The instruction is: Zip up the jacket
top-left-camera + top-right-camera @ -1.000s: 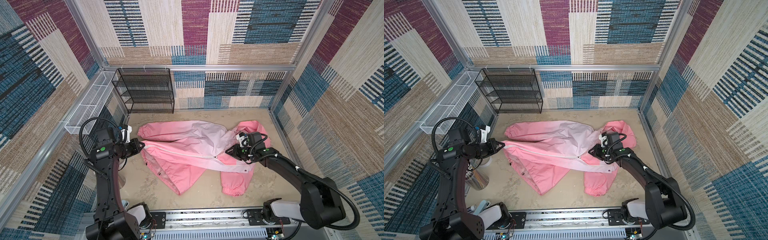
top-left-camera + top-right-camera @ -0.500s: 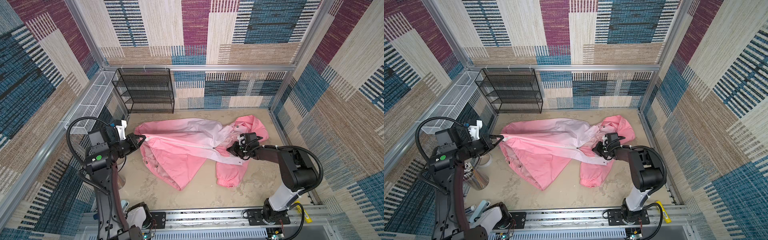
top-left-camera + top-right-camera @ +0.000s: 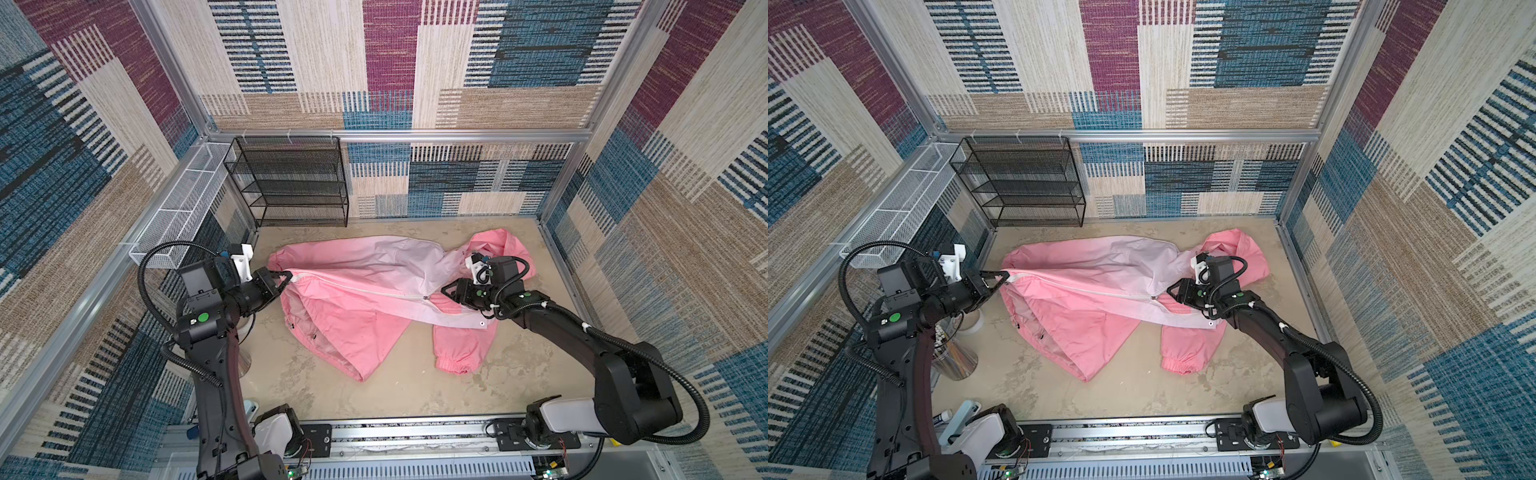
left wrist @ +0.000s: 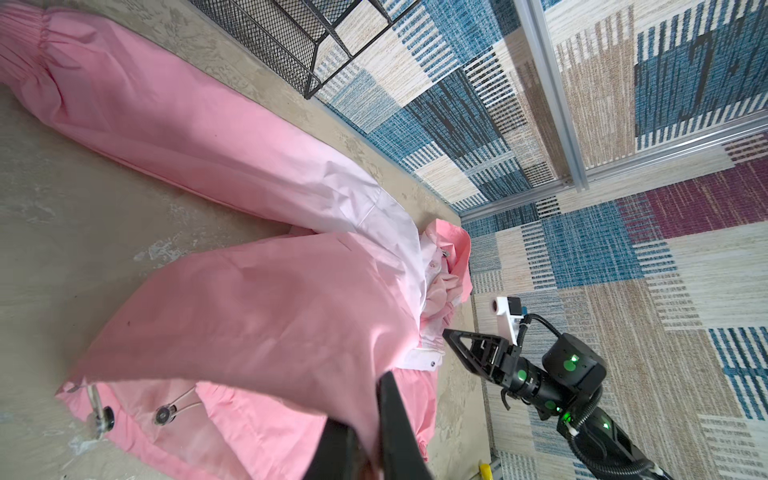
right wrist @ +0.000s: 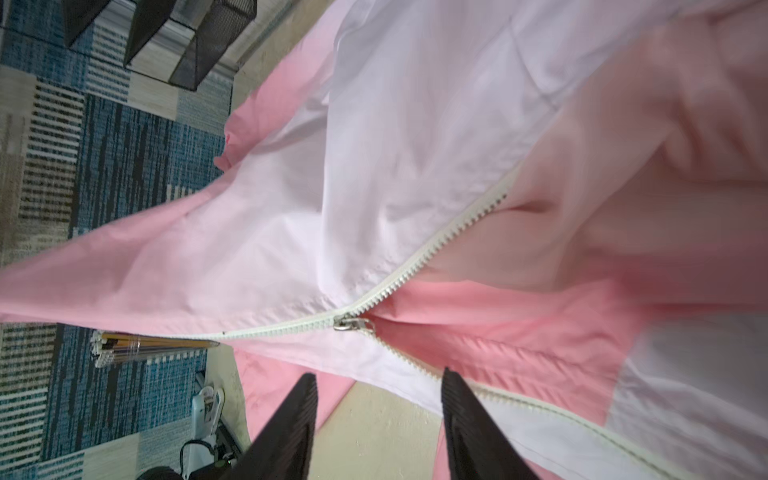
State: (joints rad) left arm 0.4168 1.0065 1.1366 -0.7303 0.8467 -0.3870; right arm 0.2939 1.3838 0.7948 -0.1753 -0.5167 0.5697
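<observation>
The walls [image 3: 390, 62] in both top views are covered in woven patchwork of blue, maroon, tan and cream, set in an aluminium frame [image 3: 415, 135] whose rail crosses the back wall. The floor [image 3: 415, 395] is mottled beige with pale scuffs. A black wire-mesh shelf rack [image 3: 291, 183] stands against the back wall, left of centre. A white mesh basket [image 3: 183, 216] runs along the left wall beside it. At lower left in a top view stands a shiny container [image 3: 953, 357], possibly holding pencils. The light is even and the shadows soft.
</observation>
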